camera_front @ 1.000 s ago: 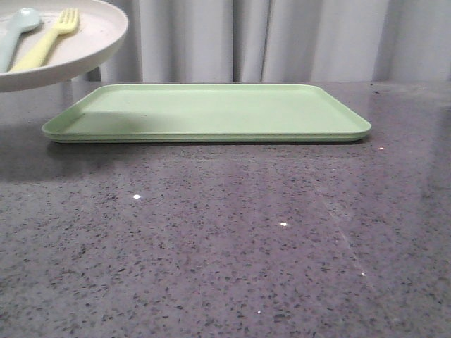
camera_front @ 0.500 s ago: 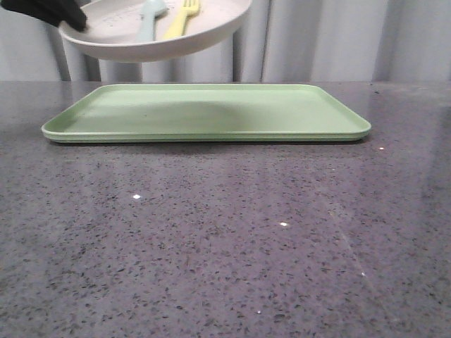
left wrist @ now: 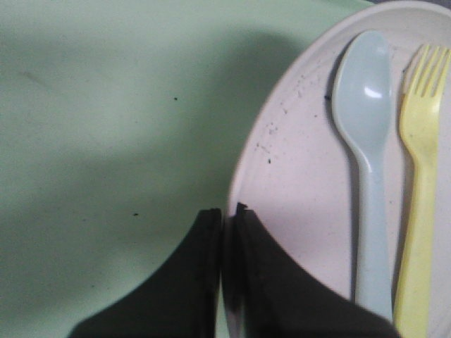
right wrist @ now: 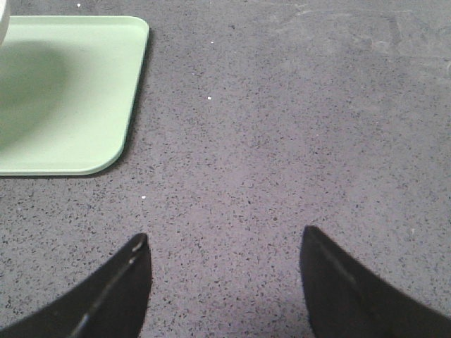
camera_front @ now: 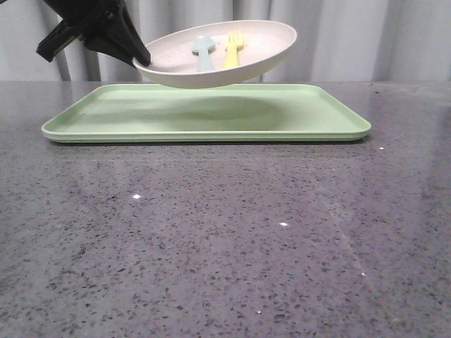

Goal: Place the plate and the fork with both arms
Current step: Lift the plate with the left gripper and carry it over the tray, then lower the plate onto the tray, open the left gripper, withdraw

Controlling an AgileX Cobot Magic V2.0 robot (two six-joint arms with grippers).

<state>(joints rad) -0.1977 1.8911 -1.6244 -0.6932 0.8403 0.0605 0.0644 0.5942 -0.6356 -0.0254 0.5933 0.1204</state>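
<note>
The off-white speckled plate point(camera_front: 246, 67) hangs in the air above the green tray point(camera_front: 310, 116), tilted toward the camera. My left gripper point(camera_front: 141, 60) is shut on the plate's left rim and holds it up; in the left wrist view the gripper point(left wrist: 227, 215) pinches the plate's rim point(left wrist: 282, 162). The yellow fork point(camera_front: 233, 51) lies in the plate beside a pale blue spoon point(camera_front: 204, 53); both show in the left wrist view, the fork point(left wrist: 419, 190) and the spoon point(left wrist: 366, 141). My right gripper point(right wrist: 222, 243) is open and empty over the bare table, right of the tray.
The flat light green tray lies on the grey speckled table point(camera_front: 225, 239); its right corner shows in the right wrist view point(right wrist: 77, 91). Grey curtains point(camera_front: 338, 39) hang behind the table.
The left gripper has carried the plate with the fork and spoon rightward and downward, from the upper left to above the tray. The plate now tilts toward the camera.
</note>
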